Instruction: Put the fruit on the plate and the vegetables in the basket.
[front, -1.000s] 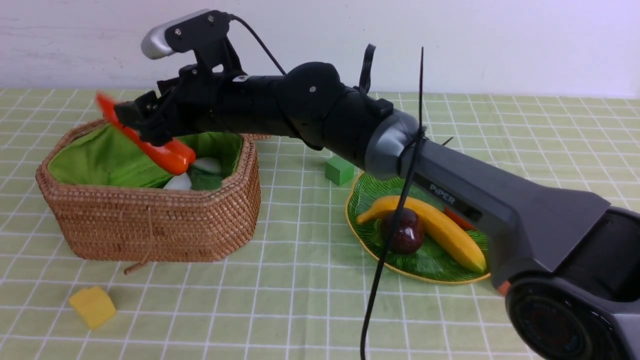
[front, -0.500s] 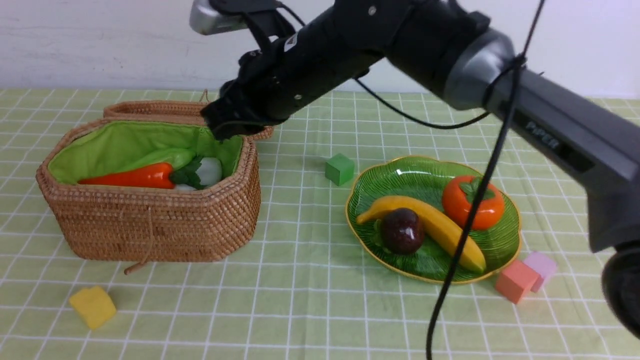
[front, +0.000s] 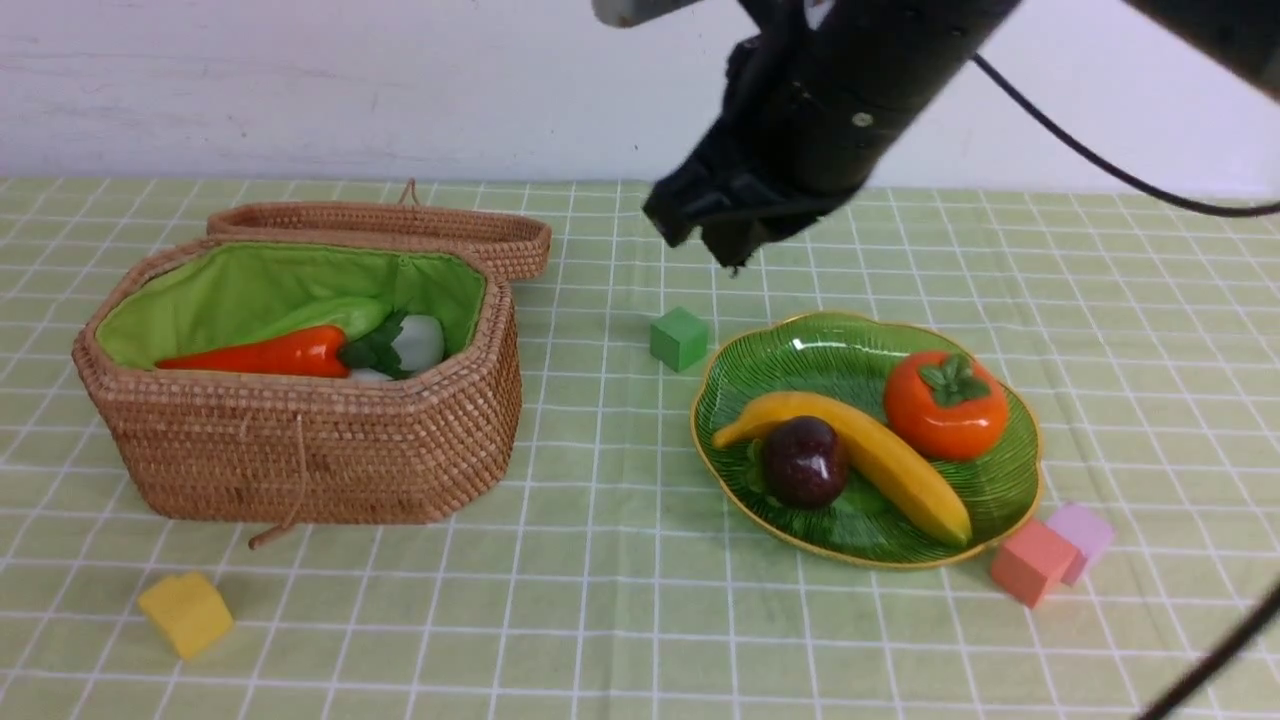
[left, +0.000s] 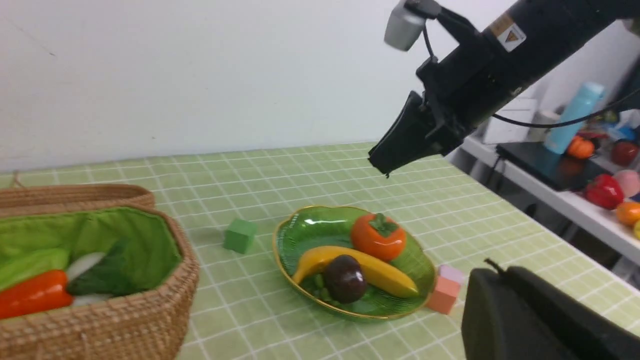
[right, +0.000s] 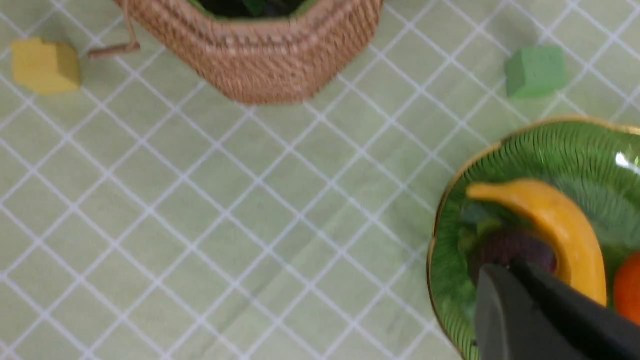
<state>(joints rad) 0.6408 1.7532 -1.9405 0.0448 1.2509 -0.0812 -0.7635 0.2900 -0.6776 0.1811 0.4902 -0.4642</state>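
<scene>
The large brown woven wicker basket (front: 300, 440), octagonal and lined with bright green cloth, sits at the left with its lid (front: 400, 228) folded back on the far side. Inside lie a glossy orange-red carrot (front: 262, 354), a white oblong vegetable (front: 418, 340) with dark leaves, and a light-green gourd (front: 320, 315). To the right, the wide ribbed green glass plate (front: 800, 345) with wavy gold rim holds a long yellow banana (front: 880, 462), a glossy orange persimmon (front: 945, 405) and a round dark-purple mangosteen (front: 805, 462). The right gripper (front: 715, 235) hangs above, jaws together, empty. The left gripper (left: 505, 320) is also closed, holding nothing.
</scene>
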